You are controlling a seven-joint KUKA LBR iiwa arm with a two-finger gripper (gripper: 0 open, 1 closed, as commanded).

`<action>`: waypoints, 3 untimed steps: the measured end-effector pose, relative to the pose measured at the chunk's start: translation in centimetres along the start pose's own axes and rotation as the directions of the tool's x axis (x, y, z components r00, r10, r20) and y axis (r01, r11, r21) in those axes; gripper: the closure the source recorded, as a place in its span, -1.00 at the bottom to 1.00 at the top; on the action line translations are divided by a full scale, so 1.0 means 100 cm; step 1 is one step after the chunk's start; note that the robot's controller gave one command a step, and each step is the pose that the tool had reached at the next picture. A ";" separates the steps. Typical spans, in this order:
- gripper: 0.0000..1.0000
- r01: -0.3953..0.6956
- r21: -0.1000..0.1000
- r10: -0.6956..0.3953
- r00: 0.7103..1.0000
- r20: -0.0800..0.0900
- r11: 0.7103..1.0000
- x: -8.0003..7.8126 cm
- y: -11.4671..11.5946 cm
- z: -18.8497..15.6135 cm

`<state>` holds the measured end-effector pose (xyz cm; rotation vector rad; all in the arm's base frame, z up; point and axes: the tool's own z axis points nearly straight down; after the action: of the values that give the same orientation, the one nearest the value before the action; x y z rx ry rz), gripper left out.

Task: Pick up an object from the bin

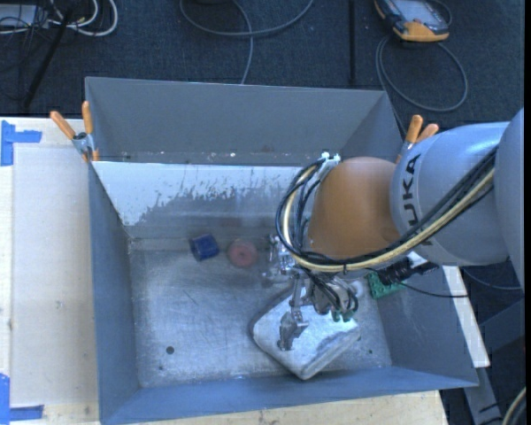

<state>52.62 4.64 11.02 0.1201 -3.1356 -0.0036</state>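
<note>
Orange-capped arm point(363, 206), hand point(292, 328) over pale grey, flat, crumpled pouch point(323, 351)

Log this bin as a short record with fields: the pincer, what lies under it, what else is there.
container: grey metal bin
robot: pincer low over the floor's front right
under it: pale grey flat pad, angular in outline
contact: cannot tell
elsewhere: small blue block and pinkish-red round disc, side by side towards the back wall, apart from the pad
</note>
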 end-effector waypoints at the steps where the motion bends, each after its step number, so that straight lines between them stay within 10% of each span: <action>1: -1.00 0.217 -0.003 -0.217 0.976 0.005 0.976 -0.046 -0.034 0.037; 3: -1.00 -0.097 0.002 0.097 0.995 0.007 0.995 -0.088 -0.052 -0.025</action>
<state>61.84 0.17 13.48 -0.0330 -3.1448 0.0000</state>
